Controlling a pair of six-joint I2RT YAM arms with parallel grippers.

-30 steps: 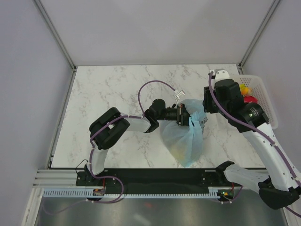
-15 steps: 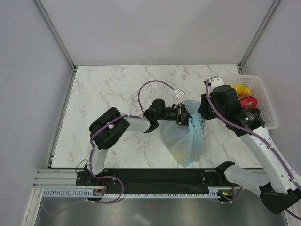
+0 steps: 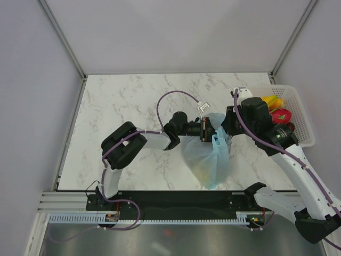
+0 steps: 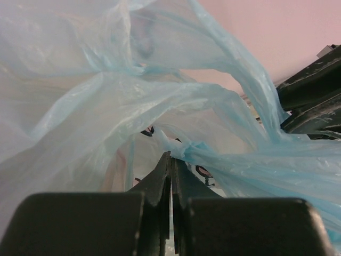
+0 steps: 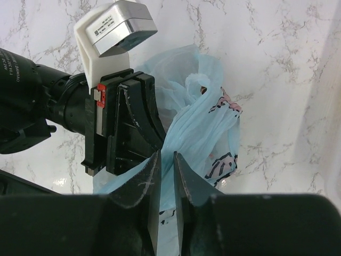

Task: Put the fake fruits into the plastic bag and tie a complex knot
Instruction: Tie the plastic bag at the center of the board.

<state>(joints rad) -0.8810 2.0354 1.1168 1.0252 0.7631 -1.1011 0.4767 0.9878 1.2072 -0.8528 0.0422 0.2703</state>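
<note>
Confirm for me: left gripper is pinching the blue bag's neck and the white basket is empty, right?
Not empty. The top view shows the white basket holding a yellow fruit and a red fruit. The left gripper is pinching the plastic bag at its neck, as you said.

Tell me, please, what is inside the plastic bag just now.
Through the thin blue film of the plastic bag a yellowish shape shows low down, probably a fruit. The folds cover anything else inside, so which fruit it is, and how many there are, cannot be told.
</note>
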